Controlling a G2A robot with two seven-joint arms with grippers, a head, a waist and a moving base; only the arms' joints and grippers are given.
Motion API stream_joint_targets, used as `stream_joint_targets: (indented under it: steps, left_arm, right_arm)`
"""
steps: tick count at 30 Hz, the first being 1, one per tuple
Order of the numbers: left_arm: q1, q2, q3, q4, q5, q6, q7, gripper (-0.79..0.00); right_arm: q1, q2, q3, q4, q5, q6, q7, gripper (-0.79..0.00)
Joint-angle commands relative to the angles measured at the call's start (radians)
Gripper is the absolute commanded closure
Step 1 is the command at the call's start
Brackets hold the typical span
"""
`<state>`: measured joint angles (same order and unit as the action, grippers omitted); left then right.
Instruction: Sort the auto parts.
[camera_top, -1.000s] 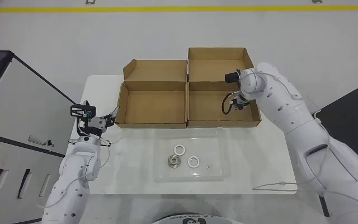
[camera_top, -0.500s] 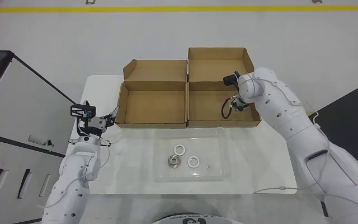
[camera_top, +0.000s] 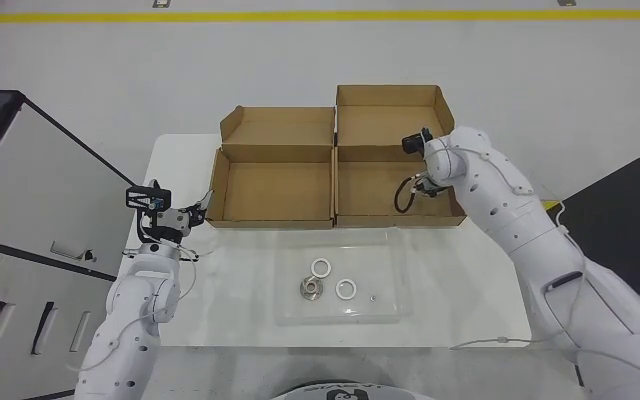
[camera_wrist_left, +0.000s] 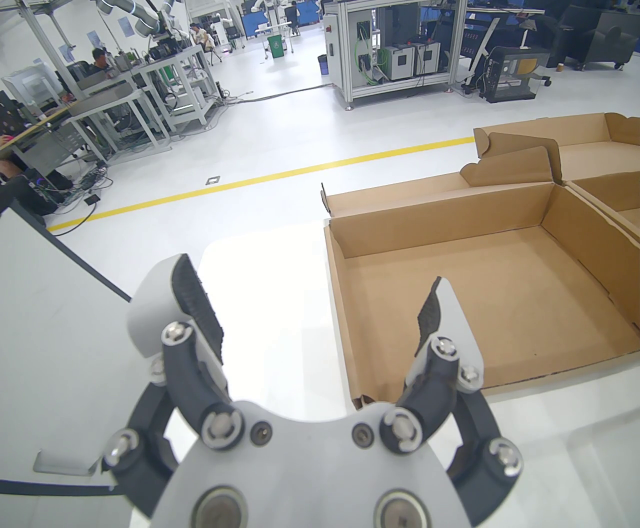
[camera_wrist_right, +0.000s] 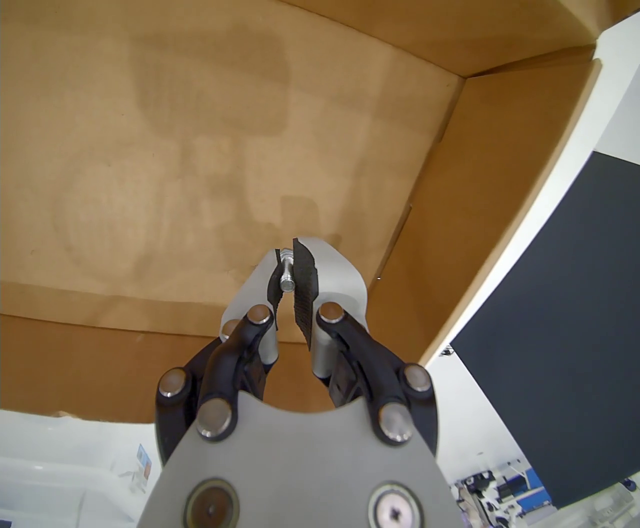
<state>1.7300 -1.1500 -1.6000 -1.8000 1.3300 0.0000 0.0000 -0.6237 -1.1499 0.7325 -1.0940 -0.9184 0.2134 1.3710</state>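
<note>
Right gripper (camera_wrist_right: 287, 252): clamped on bolt (camera_wrist_right: 286, 281), inside right-hand box (camera_top: 365, 190), centre-right; barely shifted. Left gripper (camera_wrist_left: 311, 280): fingers apart, unmoved, left edge.

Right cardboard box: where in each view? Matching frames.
Top view: right box, right of centre, far on the table.
Left wrist view: at the picture's edge, beyond the left box.
Right wrist view: its floor and corner, behind right gripper pinching a bolt.
Shared landmark: the white table.

White table (camera_top: 220, 290) bearing two open cardboard boxes (camera_top: 275, 190) and a seemingly clear tray (camera_top: 385, 268)
</note>
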Motion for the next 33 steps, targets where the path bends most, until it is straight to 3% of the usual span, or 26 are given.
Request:
stream_joint_targets:
  steps: [1,27,28,29,33]
  left_arm:
    - [0.0,0.0,0.0,0.0,0.0,0.0,0.0,-0.785]
    - [0.0,0.0,0.0,0.0,0.0,0.0,0.0,-0.785]
    - [0.0,0.0,0.0,0.0,0.0,0.0,0.0,-0.785]
    - [0.0,0.0,0.0,0.0,0.0,0.0,0.0,-0.785]
    - [0.0,0.0,0.0,0.0,0.0,0.0,0.0,-0.785]
  right_arm:
    - [-0.006,0.0,0.004,-0.005,-0.007,-0.001,-0.004,0.0]
    - [-0.067,-0.002,0.057,-0.047,-0.044,-0.012,0.036,-0.018]
    - [-0.069,-0.002,0.06,-0.046,-0.043,-0.011,0.034,-0.031]
    - [-0.07,-0.002,0.063,-0.047,-0.044,-0.011,0.034,-0.139]
    - [-0.075,-0.002,0.074,-0.049,-0.045,-0.014,0.038,-0.249]
